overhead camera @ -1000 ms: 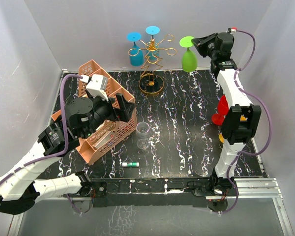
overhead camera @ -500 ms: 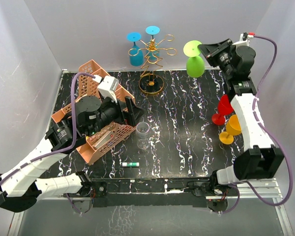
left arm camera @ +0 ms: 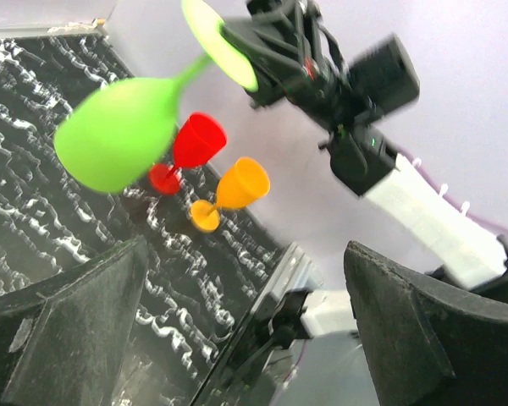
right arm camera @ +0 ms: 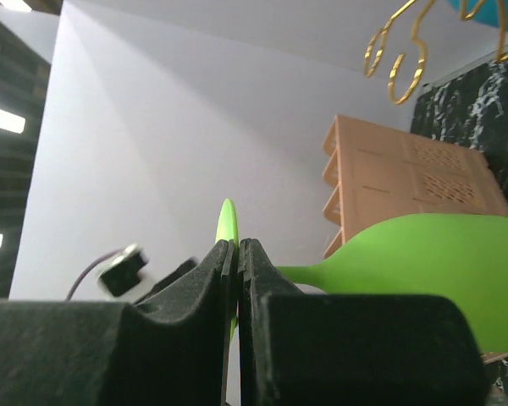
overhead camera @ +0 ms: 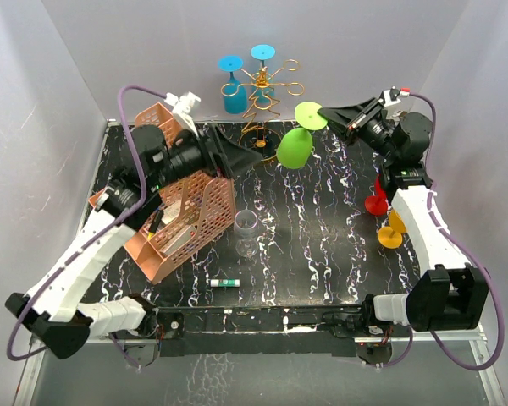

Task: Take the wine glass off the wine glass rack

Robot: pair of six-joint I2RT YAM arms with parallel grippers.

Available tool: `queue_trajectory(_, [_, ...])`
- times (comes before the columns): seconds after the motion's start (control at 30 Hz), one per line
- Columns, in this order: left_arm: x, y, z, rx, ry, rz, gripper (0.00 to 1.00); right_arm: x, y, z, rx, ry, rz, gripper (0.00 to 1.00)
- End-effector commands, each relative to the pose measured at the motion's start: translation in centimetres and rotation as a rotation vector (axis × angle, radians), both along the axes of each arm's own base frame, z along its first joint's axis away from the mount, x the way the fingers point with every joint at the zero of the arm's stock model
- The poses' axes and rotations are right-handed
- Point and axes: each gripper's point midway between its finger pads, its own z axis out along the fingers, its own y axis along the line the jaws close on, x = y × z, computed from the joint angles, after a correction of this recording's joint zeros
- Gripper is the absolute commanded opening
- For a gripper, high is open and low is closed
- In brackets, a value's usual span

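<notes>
Flanking the green wine glass [overhead camera: 295, 148]: pink organizer [overhead camera: 199, 211], red glass [overhead camera: 376, 203], orange glass [overhead camera: 390, 235].

On your black marbled worktop [overhead camera: 322, 245] you see a pink mesh file organizer [overhead camera: 195, 220] at the left, a clear glass [overhead camera: 246, 233] standing just beside it, and a small white tube [overhead camera: 224, 282] lying nearer you. A red glass [overhead camera: 381, 188] and an orange glass [overhead camera: 394, 227] stand side by side at the right edge.

wine glass rack [overhead camera: 267, 85] base: partly hidden behind left fingers [overhead camera: 234, 155], left of green wine glass [overhead camera: 295, 147] | glass foot: partly hidden between right fingers [right arm camera: 212, 271]
</notes>
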Motion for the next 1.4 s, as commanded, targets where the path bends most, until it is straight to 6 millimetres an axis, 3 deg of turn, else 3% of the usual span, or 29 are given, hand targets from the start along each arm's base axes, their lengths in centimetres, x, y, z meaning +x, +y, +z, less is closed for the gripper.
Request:
queue_trajectory(0.0, [1.2,0.7,3.2,-0.249,0.068,-0.193,0.97,-5.4,0.9,6.5,0.089,-0.186,0.116,0.08])
queue_trajectory(0.23, [6.9,3.4,2.9,-0.410,0.172,-0.214,0.97,-7.5,1.9,8.6,0.252,-0.222,0.265,0.08])
queue_trajectory(0.4, [8.9,2.8,1.2,-0.482,0.255,-0.267,0.97,-8.5,3.8,9.8,0.301,-0.245,0.341,0.08])
queue_trajectory(0.6, [10.1,2.3,0.2,-0.526,0.294,-0.296,0.95,-8.5,4.2,10.6,0.399,-0.289,0.393,0.08])
queue_trajectory(0.97, [8.2,2.8,1.1,-0.653,0.345,-0.426,0.81,-5.6,4.1,9.6,0.479,-0.336,0.385,0.08])
queue_trajectory(1.2, [8.2,2.8,1.9,-0.686,0.372,-0.470,0.81,-3.2,4.4,8.4,0.492,-0.339,0.396,0.08])
queue_trajectory(1.37, [7.1,3.7,2.9,-0.781,0.378,-0.530,0.64,-3.0,5.0,7.6,0.462,-0.420,0.420,0.08])
